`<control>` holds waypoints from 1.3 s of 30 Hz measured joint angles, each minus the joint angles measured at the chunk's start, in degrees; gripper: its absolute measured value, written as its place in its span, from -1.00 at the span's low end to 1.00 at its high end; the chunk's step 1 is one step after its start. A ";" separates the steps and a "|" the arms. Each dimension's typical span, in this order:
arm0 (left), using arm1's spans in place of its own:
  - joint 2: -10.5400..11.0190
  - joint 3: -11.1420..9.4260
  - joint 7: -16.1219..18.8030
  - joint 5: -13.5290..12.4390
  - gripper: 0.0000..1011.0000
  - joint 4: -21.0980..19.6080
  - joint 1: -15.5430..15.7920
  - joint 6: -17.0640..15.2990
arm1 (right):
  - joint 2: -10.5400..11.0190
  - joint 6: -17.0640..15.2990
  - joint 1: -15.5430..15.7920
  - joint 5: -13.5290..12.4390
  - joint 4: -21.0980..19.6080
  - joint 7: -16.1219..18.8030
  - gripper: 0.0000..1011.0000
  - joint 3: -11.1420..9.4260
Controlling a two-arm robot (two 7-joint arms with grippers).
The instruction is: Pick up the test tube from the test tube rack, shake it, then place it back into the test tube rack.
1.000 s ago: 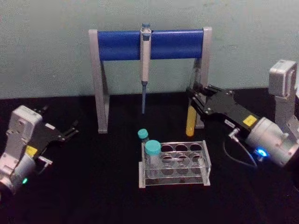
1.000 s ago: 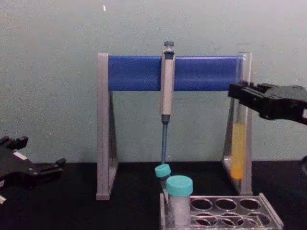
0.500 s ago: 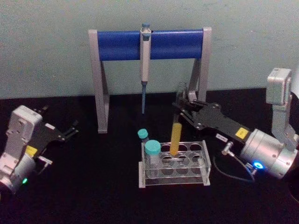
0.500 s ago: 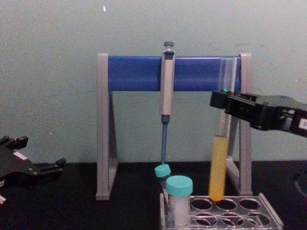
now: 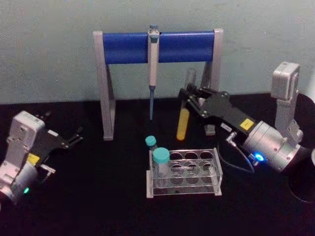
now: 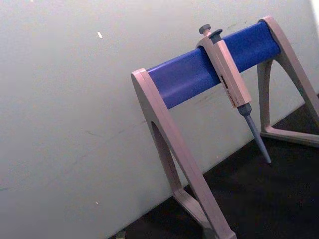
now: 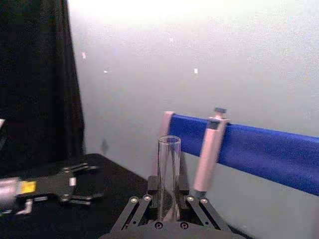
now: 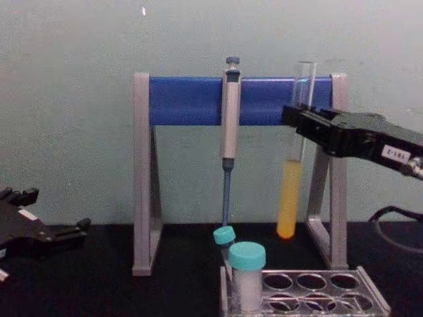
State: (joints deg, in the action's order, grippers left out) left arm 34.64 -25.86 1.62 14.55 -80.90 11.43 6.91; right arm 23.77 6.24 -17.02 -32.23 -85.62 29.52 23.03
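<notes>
Black table (image 5: 98,206), pale wall (image 5: 49,49); right claw (image 5: 188,97) holds test tube (image 5: 182,125).

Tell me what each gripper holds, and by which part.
The right gripper holds the test tube by its clear upper part, above the liquid. The left gripper holds nothing.

One test tube (image 5: 183,125); one test tube rack (image 5: 189,191); two teal-capped vials (image 5: 160,157) (image 5: 150,142); one pipette (image 5: 153,59); one stand (image 5: 125,47).

pale green wall (image 5: 49,59) behind black tbl (image 5: 98,211).
</notes>
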 joint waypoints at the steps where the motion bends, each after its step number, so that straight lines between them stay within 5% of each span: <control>1: 0.00 0.00 0.00 0.00 0.98 0.00 0.00 0.00 | -0.26 0.35 -0.23 0.40 0.60 -0.42 -0.55 -0.29; 13: 0.00 0.00 0.00 0.00 0.98 0.00 0.00 0.00 | -0.31 0.60 0.33 1.82 1.12 -2.03 -0.55 -2.65; 27: 0.00 0.00 0.00 0.00 0.98 0.00 0.00 0.00 | 4.40 -4.34 7.39 2.12 -7.95 -3.57 -0.55 -5.58; 33: 0.00 0.00 0.00 0.00 0.98 0.00 0.00 0.00 | 5.64 -6.39 8.75 0.51 -10.64 -1.21 -0.55 -4.28; 39: 0.00 0.00 0.00 0.00 0.98 0.00 0.00 0.00 | 4.52 -5.97 7.01 -1.14 -9.48 0.94 -0.55 -2.17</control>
State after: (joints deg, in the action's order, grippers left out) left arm 34.64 -25.86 1.62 14.55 -80.90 11.43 6.91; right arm 28.29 0.28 -10.00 -33.38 -95.09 30.47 20.86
